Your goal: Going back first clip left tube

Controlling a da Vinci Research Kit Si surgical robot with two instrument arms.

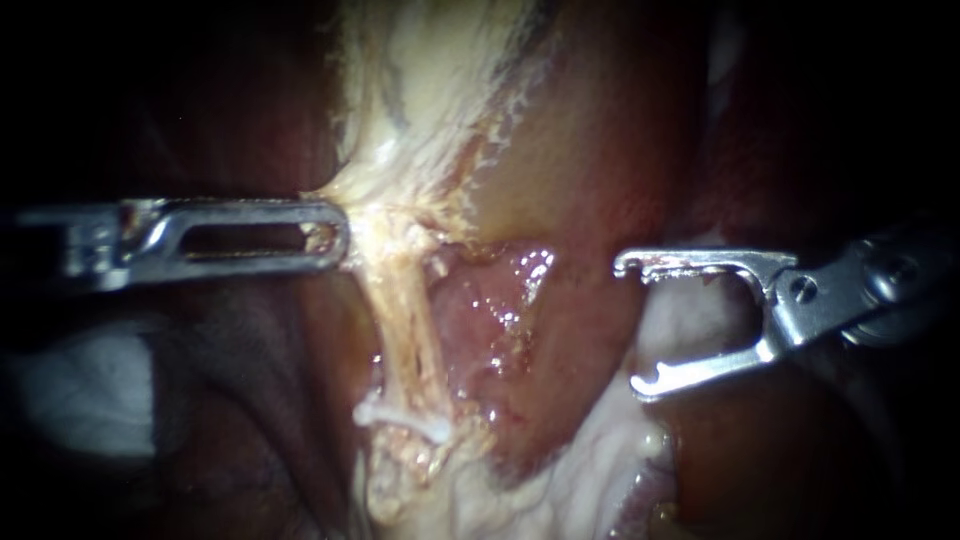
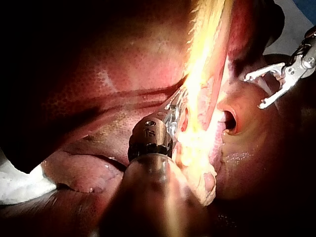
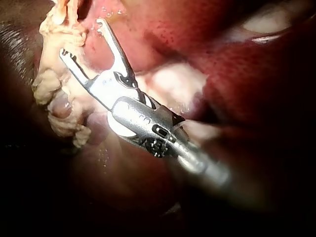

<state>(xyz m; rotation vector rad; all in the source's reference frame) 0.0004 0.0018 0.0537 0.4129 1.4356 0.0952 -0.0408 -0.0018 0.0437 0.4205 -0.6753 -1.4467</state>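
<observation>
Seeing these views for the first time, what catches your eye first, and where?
The pale stringy tube running down the middle of the endoscope view stands out, a white clip across its lower part. My right instrument hangs to its right, jaws wide open and empty; my left instrument meets the tube's upper part from the left.

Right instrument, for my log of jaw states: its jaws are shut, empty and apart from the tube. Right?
No. The right instrument has its jaws open, empty and apart from the tube, as the endoscope view shows.
</observation>
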